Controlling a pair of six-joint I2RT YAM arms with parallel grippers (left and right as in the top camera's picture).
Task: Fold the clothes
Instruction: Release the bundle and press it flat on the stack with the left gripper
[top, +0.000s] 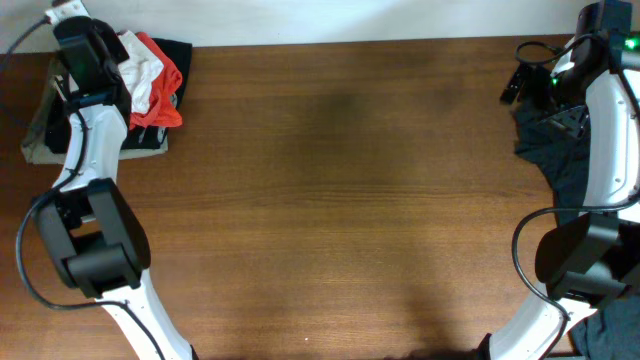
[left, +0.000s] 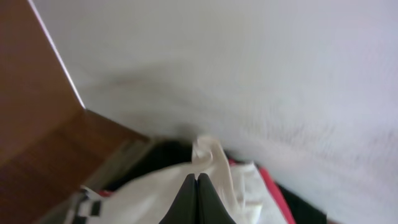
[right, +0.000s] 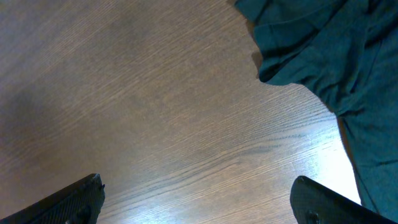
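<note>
left claw pinched on the white shirt at the corner pile

nearest, in my left wrist view, my left claw (left: 197, 179) is clenched, the two black fingers pressed flat together. a peak of the white t-shirt (left: 155, 193) rises just past the tips, so i judge that i hold a thin pinch of it, though the contact itself is hidden. the rest of the shirt lies crumpled under me, on the heap at the far left corner of the table (top: 340, 200). the red garment (top: 165, 85) touches it on one side and the black garment (top: 150, 138) lies below. beyond is the pale wall (left: 261, 68).

what could go wrong: the pinch is small and the cloth is thin and soft, so a quick pull could let it slide out. the red garment lies pressed against the white, so it may come along if folds are tangled. the heap sits by the table edge, so a sideways drag could tip pieces off.

the shirt is bunched, so collar, hem and sleeves cannot be told, and it has no true long axis yet. from overhead, the white that shows runs roughly from the back edge toward the front. its pinched peak points up at my fingers.

far across the table, my right claw (right: 197, 182) hangs released, fingers wide apart over bare wood. a dark garment (right: 323, 56) lies just beside it, untouched.
</note>
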